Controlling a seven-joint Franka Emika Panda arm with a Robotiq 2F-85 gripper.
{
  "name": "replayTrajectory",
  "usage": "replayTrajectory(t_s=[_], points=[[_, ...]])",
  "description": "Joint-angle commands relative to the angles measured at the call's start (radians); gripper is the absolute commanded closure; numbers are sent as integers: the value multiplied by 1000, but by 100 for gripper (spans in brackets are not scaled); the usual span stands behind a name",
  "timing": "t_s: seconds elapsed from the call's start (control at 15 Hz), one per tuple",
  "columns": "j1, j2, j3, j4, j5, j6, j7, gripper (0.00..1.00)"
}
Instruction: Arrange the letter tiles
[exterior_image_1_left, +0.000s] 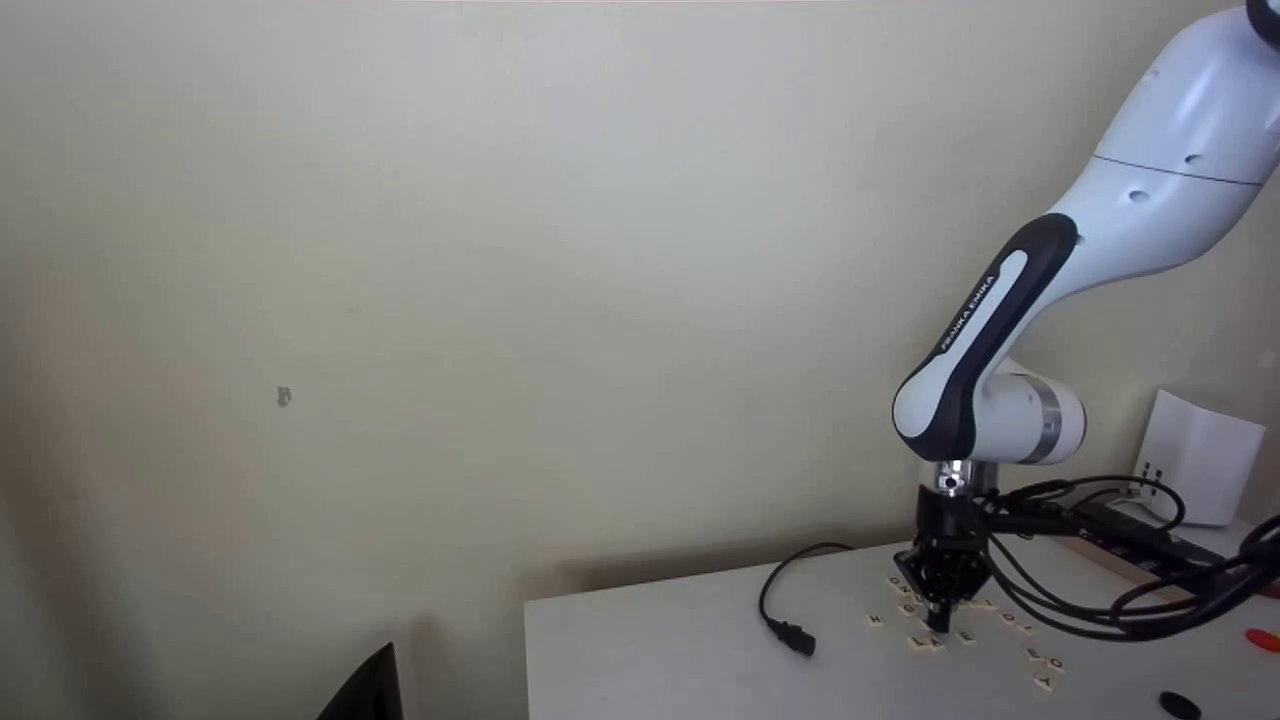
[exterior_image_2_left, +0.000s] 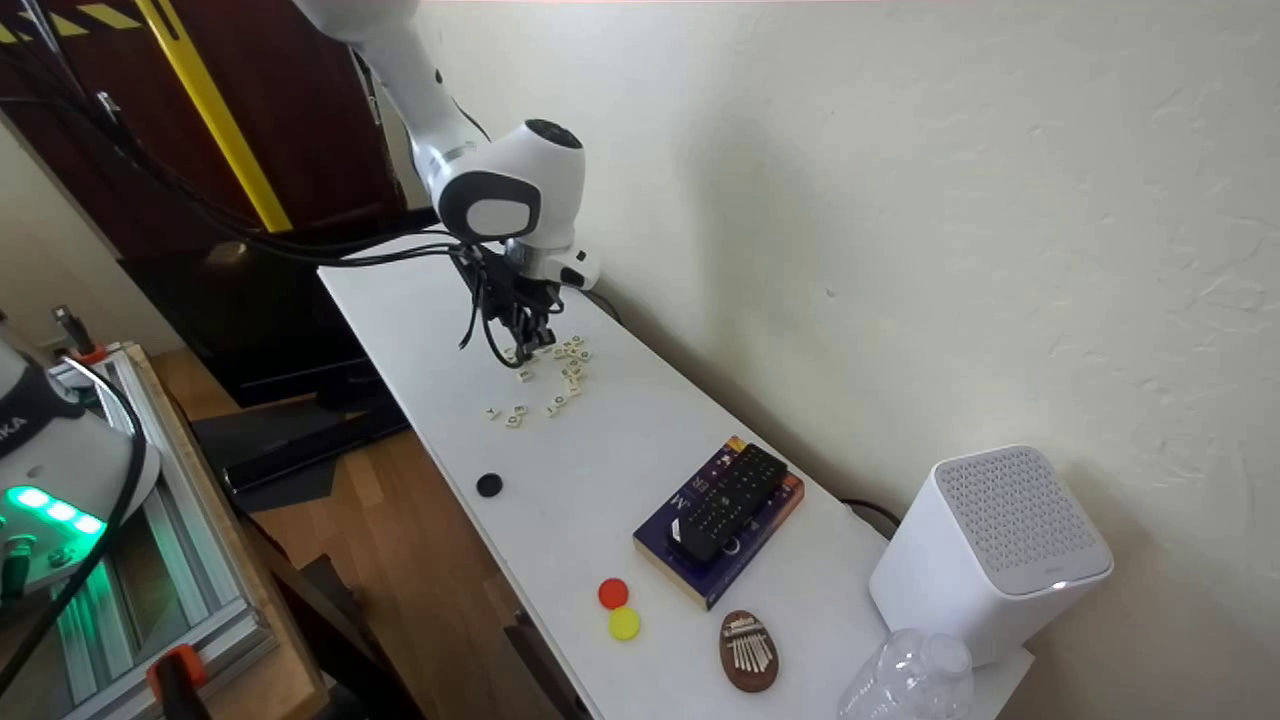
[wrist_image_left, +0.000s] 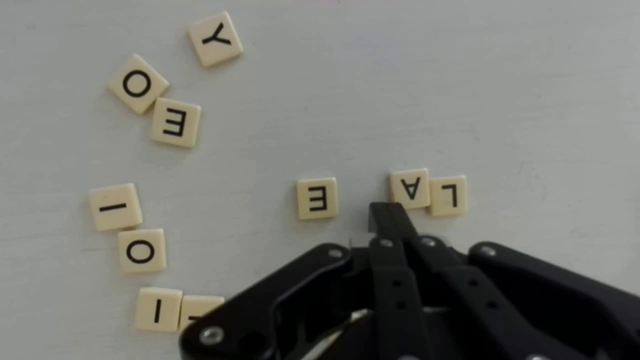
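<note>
Cream letter tiles lie flat on the white table. In the wrist view, the A tile (wrist_image_left: 409, 188) touches the L tile (wrist_image_left: 448, 195), and an E tile (wrist_image_left: 317, 198) lies to their left with a gap. My gripper (wrist_image_left: 393, 216) is shut with nothing between its fingers; its tips are at the A tile's near left corner and overlap it in the picture. Farther left are a Y tile (wrist_image_left: 215, 39), an O tile (wrist_image_left: 138, 84), another E tile (wrist_image_left: 176, 122), an I tile (wrist_image_left: 116, 207) and another O tile (wrist_image_left: 142, 250). The gripper body hides part of a lower tile.
The table (exterior_image_2_left: 590, 480) also bears a book (exterior_image_2_left: 720, 520) with a black remote (exterior_image_2_left: 735, 500) on it, red (exterior_image_2_left: 613, 593), yellow (exterior_image_2_left: 624, 624) and black (exterior_image_2_left: 489, 485) discs, a thumb piano (exterior_image_2_left: 748, 651), a white box (exterior_image_2_left: 990, 560) and a bottle (exterior_image_2_left: 910, 680). A cable plug (exterior_image_1_left: 795, 638) lies beside the tiles.
</note>
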Motion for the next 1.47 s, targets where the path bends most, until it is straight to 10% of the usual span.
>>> replayTrajectory(t_s=[0.0, 1.4], points=[[-18, 11, 20, 8, 22, 30, -13, 100], [-7, -190, -65, -187, -8, 50, 4, 100]])
